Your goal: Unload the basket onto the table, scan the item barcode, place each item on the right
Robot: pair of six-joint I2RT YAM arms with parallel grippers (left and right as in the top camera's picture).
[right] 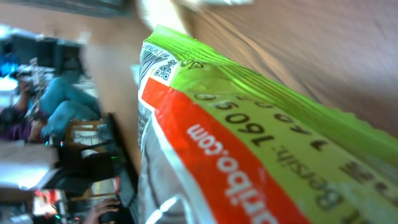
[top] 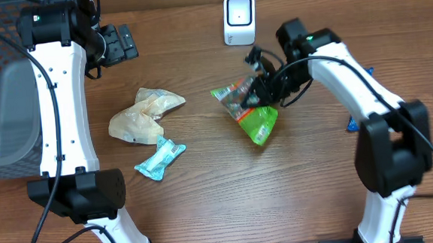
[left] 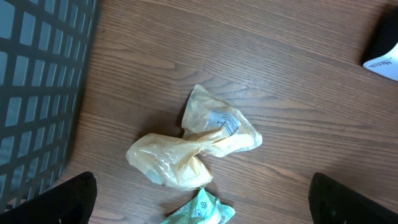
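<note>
1. My right end effector (top: 263,88) was closed on the upper end of the green snack bag (top: 257,116), gripping it near the middle of the table (top: 206,205).
2. From overhead the bag hung down and toward me from that grip, its green and orange side facing up. I could not tell whether its lower end touched the table.
3. The right wrist camera was filled by the bag (right: 249,155): a green edge with dark lettering, an orange band with white letters, and a small square code (right: 163,73) near the top corner.
4. The white scanner (top: 239,20) stood upright at the far edge of the table. The bag sat in front of it and slightly to the right, near but clearly apart from it.
5. My left end effector (top: 120,43) was wide open and held nothing, up at the far left of the table beside the grey mesh basket (top: 5,112).
6. In the left wrist view its dark fingers (left: 71,199) showed only at the bottom corners, spread well apart above a crumpled yellowish bag (left: 193,146).
7. That yellowish bag lay flat on the table left of centre, with a small teal packet (top: 160,157) just in front of it.
8. A small blue item (top: 351,124) lay at the right, partly hidden by the right arm.
</note>
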